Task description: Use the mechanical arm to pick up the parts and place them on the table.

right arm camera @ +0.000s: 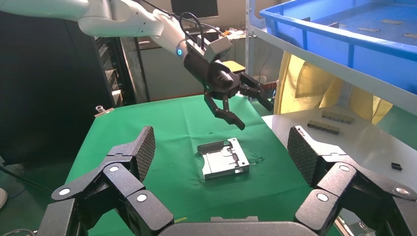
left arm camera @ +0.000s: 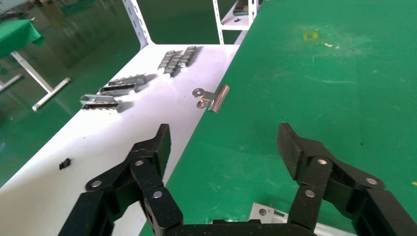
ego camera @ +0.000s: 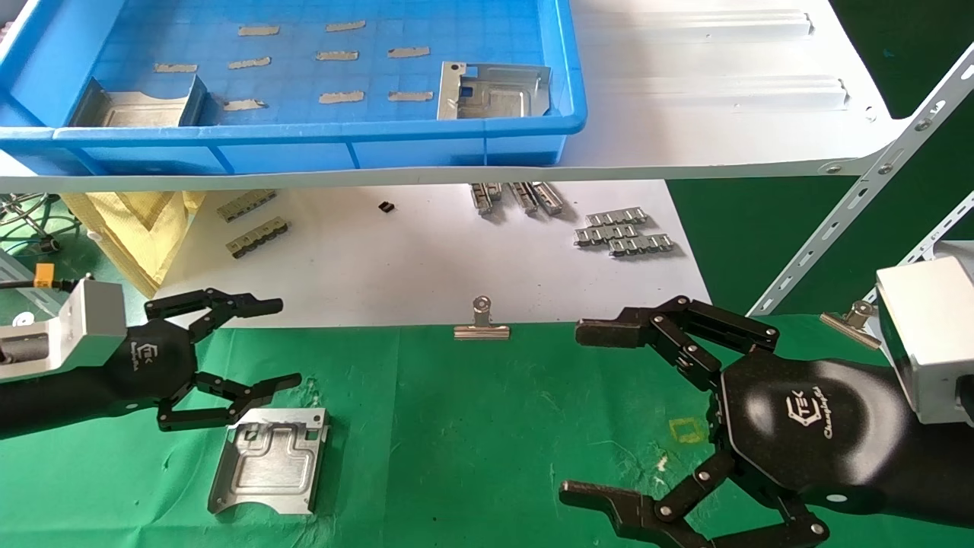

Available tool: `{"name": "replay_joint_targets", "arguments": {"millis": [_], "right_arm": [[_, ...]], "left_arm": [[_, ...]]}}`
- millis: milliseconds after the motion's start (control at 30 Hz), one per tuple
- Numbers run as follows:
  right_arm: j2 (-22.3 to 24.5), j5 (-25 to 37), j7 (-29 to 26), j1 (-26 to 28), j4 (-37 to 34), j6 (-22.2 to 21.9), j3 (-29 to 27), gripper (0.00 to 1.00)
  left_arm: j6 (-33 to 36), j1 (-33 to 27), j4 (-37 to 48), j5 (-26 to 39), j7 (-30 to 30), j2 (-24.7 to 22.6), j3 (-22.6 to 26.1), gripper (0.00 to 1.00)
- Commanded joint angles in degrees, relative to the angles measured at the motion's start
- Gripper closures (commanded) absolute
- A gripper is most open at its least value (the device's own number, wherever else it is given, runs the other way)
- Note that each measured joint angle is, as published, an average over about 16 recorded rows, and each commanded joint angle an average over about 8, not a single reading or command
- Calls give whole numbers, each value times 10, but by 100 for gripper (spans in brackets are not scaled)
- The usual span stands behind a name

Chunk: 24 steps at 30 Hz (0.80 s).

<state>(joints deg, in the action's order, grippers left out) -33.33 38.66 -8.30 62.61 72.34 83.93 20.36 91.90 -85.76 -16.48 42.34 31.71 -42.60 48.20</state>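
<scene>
Hovering left gripper (ego camera: 262,342): above the green worktop (ego camera: 472,426), jaws spread wide, holding nothing; just over the plate's far edge.
Plate on worktop (ego camera: 268,460): lies flat on the cloth, recess up, arc cut-out toward the robot; free of the jaws.
Right gripper (ego camera: 590,415): over the worktop on the right side, jaws wide open and empty, near a yellow square (ego camera: 689,430).
Bin (ego camera: 319,141): blue, on the white shelf (ego camera: 723,114); two more plates inside, one at its left end (ego camera: 137,106), one near its right end (ego camera: 491,91).
Clip (ego camera: 481,323): at the cloth's far edge, between the grippers.
White sheet (ego camera: 426,259): behind the cloth, carrying small grey strips (ego camera: 624,232).
</scene>
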Motion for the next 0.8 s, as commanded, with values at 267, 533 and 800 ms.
{"name": "replay_joint_targets", "arguments": {"millis": [267,533,800], "right_arm": [[0,0,0,0,0,0,0,0],[0,0,0,0,0,0,0,0],[0,0,0,0,0,0,0,0]], "left_arm": [[-4,9,-31,7,-19,3,-17,0],[-12,42,-107,5,-76,13,-60,0],[-20,76,-184,4,-134,24,-104,0]]}}
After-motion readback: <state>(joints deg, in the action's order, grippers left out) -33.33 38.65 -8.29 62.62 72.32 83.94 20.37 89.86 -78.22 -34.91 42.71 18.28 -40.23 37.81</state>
